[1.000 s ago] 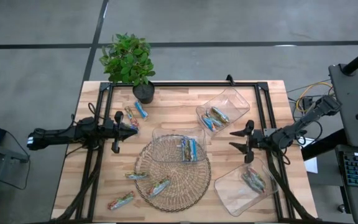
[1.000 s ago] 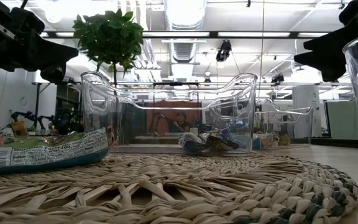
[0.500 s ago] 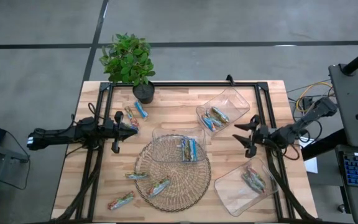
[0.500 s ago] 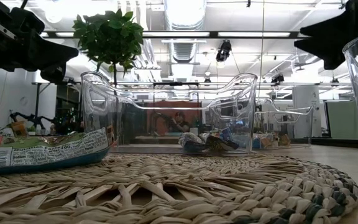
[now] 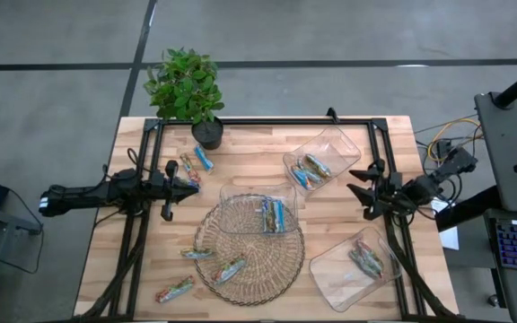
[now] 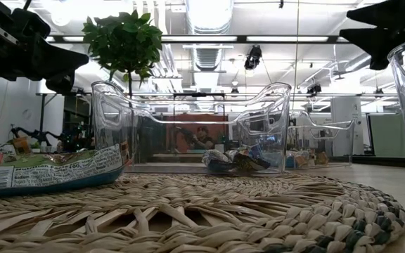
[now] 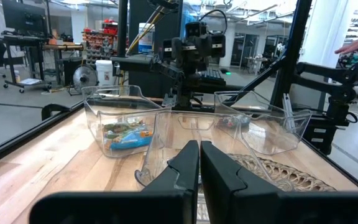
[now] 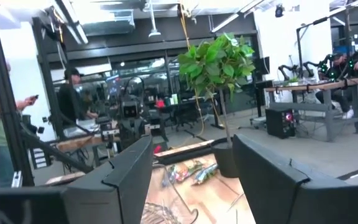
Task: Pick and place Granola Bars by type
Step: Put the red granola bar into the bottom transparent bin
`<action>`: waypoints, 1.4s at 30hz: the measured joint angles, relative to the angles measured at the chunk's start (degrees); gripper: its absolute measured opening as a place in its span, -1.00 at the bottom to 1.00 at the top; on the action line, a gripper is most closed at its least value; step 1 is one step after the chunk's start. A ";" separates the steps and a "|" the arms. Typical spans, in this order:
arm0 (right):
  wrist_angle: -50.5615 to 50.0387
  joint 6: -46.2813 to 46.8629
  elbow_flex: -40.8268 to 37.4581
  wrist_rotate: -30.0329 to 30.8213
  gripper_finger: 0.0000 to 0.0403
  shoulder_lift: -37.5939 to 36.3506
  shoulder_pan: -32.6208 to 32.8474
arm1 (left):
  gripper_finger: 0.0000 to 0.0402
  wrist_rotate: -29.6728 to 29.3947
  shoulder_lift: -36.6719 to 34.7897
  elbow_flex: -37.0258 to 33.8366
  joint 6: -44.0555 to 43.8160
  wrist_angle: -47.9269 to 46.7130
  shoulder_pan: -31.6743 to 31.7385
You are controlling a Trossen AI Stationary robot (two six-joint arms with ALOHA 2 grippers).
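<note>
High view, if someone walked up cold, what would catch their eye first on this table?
Probably the round woven mat at the table's near middle, with a clear tray holding granola bars set on its far edge. Next, the leafy potted plant at the far left corner. Then the two dark arms reaching in from the sides: the left tool shut, the right tool open and empty between two more trays.

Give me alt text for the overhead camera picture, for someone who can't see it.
Overhead view of a wooden table where three clear trays hold sorted granola bars, with more bars loose on and near a round woven mat. The left gripper is shut near two bars by a potted plant; the right gripper is open and empty between two trays.
</note>
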 joint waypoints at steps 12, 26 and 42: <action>-0.62 0.47 0.04 23.47 0.04 -4.07 0.02 | -1.00 0.01 0.01 0.00 -0.02 0.00 0.02; -5.72 2.52 0.01 24.19 0.04 -3.66 0.04 | -1.00 0.01 -0.01 0.00 0.00 0.00 0.00; -5.74 3.13 0.01 24.06 0.04 -3.51 0.02 | -1.00 -1.00 -0.01 0.00 -7.46 0.43 0.00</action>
